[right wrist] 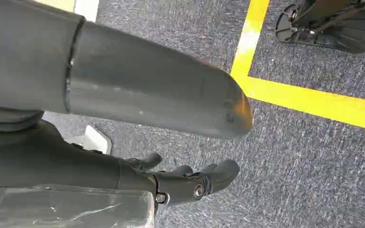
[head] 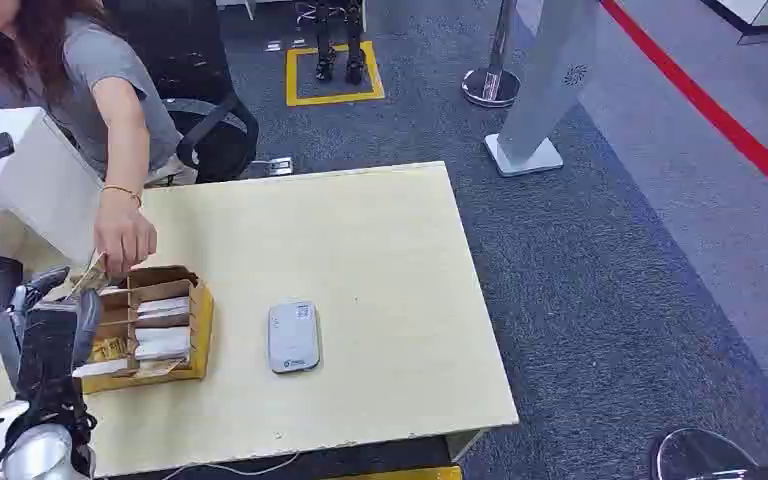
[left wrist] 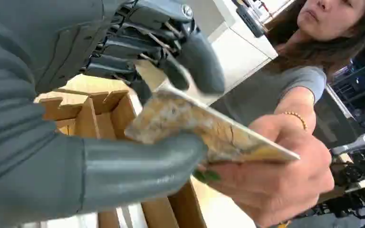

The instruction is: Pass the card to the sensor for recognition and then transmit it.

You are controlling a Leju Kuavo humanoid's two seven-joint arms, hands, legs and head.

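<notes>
- Head view: the robot's grey left hand [head: 48, 322] hovered just beside the compartmented brown cardboard box [head: 200, 318] on the pale yellow wooden table [head: 380, 240]. A person's hand [head: 124, 237] reached down at the box's far corner, meeting the thin mottled yellow-brown card [head: 90, 275] there. The flat white rounded sensor pad [head: 293, 336] lay on the table near the box, on the side away from the robot's hand.
- Left wrist view: the left hand [left wrist: 123, 109] pinched the card [left wrist: 195, 126] between thick thumb and dark fingers [left wrist: 161, 57], above the box [left wrist: 95, 114]; the person's hand [left wrist: 275, 175] gripped the card's other end.
- Right wrist view: the right hand [right wrist: 171, 142] hung over grey carpet [right wrist: 313, 161] with a yellow floor line [right wrist: 309, 102], fingers loosely apart, holding nothing.
</notes>
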